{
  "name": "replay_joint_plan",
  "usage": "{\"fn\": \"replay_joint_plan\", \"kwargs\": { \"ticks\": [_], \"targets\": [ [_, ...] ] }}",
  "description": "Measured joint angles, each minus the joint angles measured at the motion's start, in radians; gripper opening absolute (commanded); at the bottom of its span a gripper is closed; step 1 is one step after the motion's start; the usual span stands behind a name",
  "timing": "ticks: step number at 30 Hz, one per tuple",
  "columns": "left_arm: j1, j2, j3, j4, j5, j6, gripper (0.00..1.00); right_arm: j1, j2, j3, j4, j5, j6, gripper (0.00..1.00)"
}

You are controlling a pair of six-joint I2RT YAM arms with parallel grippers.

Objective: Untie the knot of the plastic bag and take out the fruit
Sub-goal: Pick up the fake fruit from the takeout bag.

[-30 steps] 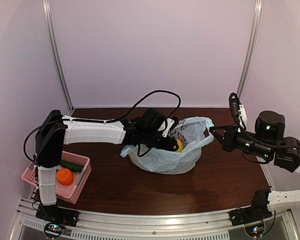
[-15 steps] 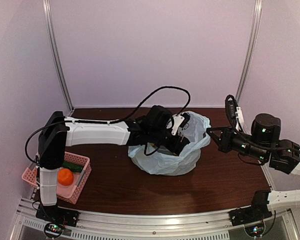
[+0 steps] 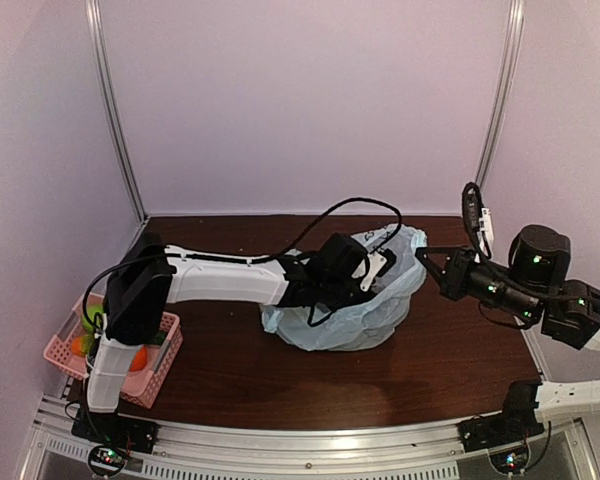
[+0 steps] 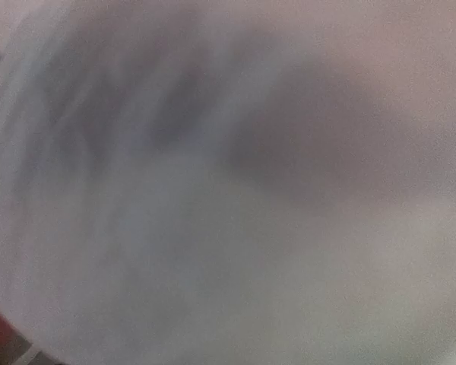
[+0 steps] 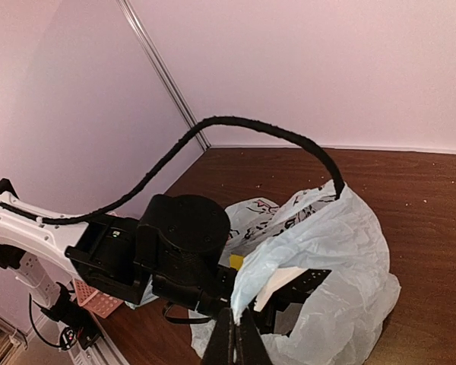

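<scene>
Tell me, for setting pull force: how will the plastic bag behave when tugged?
Probably floppy: the plastic bag sags in creases where the right fingers pinch it. Likely slippery: thin, glossy. The yellow fruit inside may anchor it.

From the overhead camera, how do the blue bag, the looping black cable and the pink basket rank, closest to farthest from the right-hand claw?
1. plastic bag: in the centre, its edge pinched by the right gripper.
2. black cable: arching just to the left, over the bag.
3. pink basket: far left, by the near edge.
</scene>
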Motion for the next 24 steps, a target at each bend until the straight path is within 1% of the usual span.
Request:
{"fn": "replay_joint_plan", "kwargs": {
  "ticks": [5, 11, 14, 17, 19, 24],
  "targets": [
    [0.0, 0.098, 0.116, -0.019, -0.007, -0.008, 0.86, 0.0, -0.008, -0.013, 0.032, -0.001, 0.001, 0.0],
    [0.017, 0.124, 0.14, -0.018, -0.014, -0.054, 0.91, 0.0, 0.023, -0.018, 0.059, -0.023, 0.0, 0.0],
    [0.028, 0.142, 0.173, -0.023, -0.022, -0.06, 0.91, 0.0, 0.042, -0.018, 0.067, -0.03, 0.0, 0.0],
    [0.033, 0.19, 0.243, -0.027, -0.036, -0.059, 0.87, 0.0, 0.058, -0.018, 0.079, -0.031, 0.0, 0.0],
    [0.033, 0.205, 0.251, -0.029, -0.04, -0.06, 0.83, 0.0, 0.064, -0.017, 0.085, -0.031, 0.0, 0.0],
    [0.032, 0.211, 0.25, -0.034, -0.04, -0.065, 0.68, 0.0, 0.068, -0.007, 0.082, -0.03, -0.004, 0.0]
  ]
}}
